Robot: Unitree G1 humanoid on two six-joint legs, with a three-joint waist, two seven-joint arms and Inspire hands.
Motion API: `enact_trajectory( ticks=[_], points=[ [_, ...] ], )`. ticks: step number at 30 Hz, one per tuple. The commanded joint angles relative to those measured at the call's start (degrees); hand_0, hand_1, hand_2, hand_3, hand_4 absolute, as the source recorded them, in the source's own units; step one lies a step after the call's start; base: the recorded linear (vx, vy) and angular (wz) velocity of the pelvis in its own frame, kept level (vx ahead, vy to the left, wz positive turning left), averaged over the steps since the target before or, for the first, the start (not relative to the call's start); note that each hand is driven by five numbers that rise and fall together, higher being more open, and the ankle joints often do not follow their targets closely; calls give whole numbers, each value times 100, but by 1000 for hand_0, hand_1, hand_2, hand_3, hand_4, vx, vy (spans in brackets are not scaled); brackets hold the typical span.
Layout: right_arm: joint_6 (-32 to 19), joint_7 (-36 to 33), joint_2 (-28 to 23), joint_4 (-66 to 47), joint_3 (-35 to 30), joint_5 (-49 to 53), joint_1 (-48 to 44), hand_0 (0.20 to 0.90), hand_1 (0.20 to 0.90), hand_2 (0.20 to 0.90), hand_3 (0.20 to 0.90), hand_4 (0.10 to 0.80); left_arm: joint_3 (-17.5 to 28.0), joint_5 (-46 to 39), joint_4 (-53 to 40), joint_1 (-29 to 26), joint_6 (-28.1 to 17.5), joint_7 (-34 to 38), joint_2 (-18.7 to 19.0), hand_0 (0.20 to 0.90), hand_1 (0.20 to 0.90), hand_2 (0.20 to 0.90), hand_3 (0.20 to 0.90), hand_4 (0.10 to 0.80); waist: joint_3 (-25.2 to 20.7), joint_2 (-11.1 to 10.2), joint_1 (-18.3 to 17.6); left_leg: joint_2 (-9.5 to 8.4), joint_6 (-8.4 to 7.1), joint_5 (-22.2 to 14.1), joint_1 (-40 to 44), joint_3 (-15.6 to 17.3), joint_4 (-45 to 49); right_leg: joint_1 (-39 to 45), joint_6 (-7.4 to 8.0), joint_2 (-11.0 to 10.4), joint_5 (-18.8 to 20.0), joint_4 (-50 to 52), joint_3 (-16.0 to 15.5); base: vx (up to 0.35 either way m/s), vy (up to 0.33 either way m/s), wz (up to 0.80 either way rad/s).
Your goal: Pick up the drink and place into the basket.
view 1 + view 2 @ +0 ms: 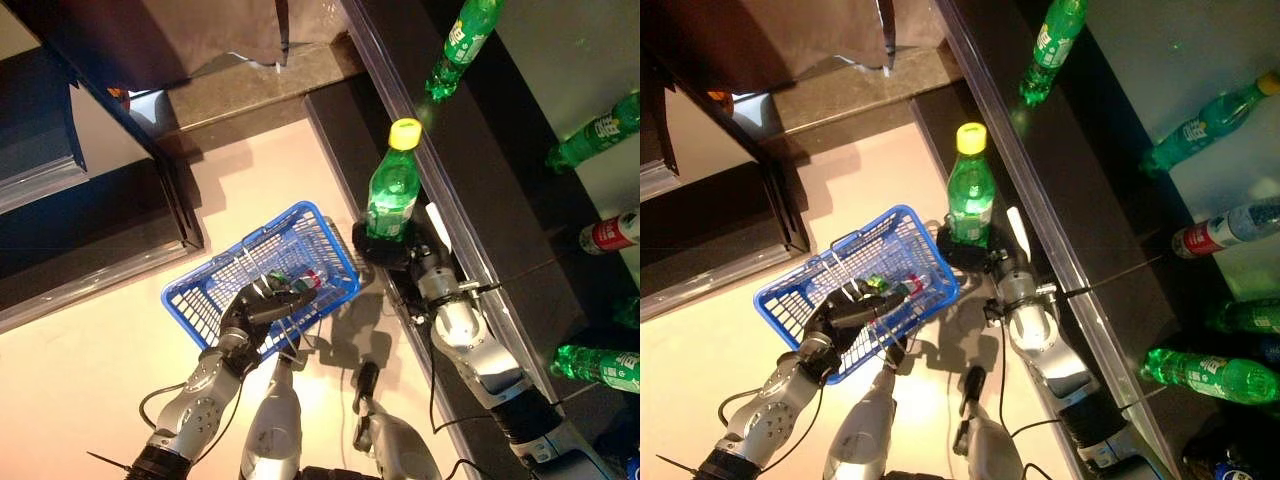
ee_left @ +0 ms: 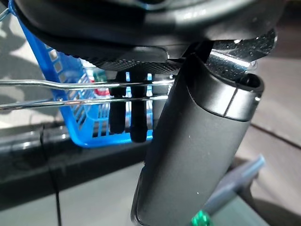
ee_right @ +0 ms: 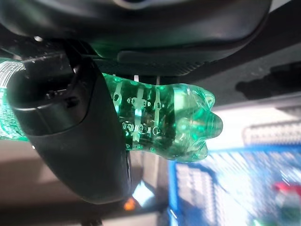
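Observation:
A green drink bottle (image 1: 392,196) with a yellow cap stands upright in my right hand (image 1: 388,245), whose fingers curl round its lower part; its ribbed base (image 3: 178,125) shows past the thumb in the right wrist view. It hangs just right of the blue wire basket (image 1: 205,285), above the shelf's edge. My left hand (image 1: 258,312) is shut on the basket's metal handles (image 2: 70,94) above its middle. Inside the basket lie small items with red and green on them (image 1: 305,280).
A dark shelf runs along the right, with several green bottles (image 1: 462,45) (image 1: 600,365) and a red-labelled clear bottle (image 1: 612,232) standing on it. A dark cabinet (image 1: 90,230) stands to the basket's left, above pale floor.

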Motion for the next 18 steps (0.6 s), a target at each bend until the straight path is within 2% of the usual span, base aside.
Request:
enact_trajectory(
  ticks=[1, 4, 6, 10, 12, 15, 18],
  points=[
    [-465, 120, 160, -41, 366, -440, -479, 300, 300, 300, 200, 100, -169, 101, -1908, -592, -637, -1258, -51, 300, 300, 300, 200, 100, -1622, 189, -21, -216, 289, -369, -6, -305, 269, -43, -139, -124, -375, 709, -126, 37, 10, 17],
    [-342, 156, 196, 225, 549, -508, -576, 300, 300, 300, 200, 100, -271, -48, -1985, -700, -530, -1427, 17, 300, 300, 300, 200, 100, -1700, 217, 30, -227, 256, -321, 16, -383, 217, 38, -111, -160, -361, 652, -189, 46, 8, 10],
    [-119, 246, 213, 479, 734, -923, -654, 300, 300, 300, 200, 100, -358, -36, -2032, -772, -558, -1566, 84, 300, 300, 300, 200, 100, -1771, 234, 81, -241, 232, -286, 24, -447, 178, 90, -90, -184, -362, 621, -239, 52, 9, 3],
    [525, 319, -33, 1050, 1102, -2376, -871, 300, 300, 300, 200, 100, -370, -203, -2078, -882, -444, -1748, 219, 300, 300, 300, 200, 100, -1911, 237, 185, -261, 191, -259, 45, -544, 115, 184, -57, -223, -369, 542, -355, 57, 5, 15],
    [807, 347, -198, 1209, 1223, -2521, -968, 300, 300, 300, 200, 100, -358, -221, -2180, -886, -421, -1781, 306, 300, 300, 300, 200, 100, -1955, 228, 224, -255, 180, -253, 56, -573, 90, 221, -45, -230, -352, 489, -383, 40, -1, 18],
    [1220, 541, -374, 1503, 1336, -3370, -1005, 300, 300, 300, 200, 100, -297, -238, -2228, -843, -417, -1881, 388, 300, 300, 300, 200, 100, -1987, 212, 264, -256, 163, -238, 57, -597, 63, 263, -31, -233, -333, 436, -404, 26, -1, 13],
    [1462, 699, -532, 1660, 1463, -3776, -1164, 300, 300, 300, 200, 100, -305, -309, -2291, -888, -386, -1888, 481, 300, 300, 300, 200, 100, -1988, 199, 299, -248, 151, -228, 47, -617, 61, 276, -26, -231, -345, 440, -441, 9, -8, 4]
  ],
)
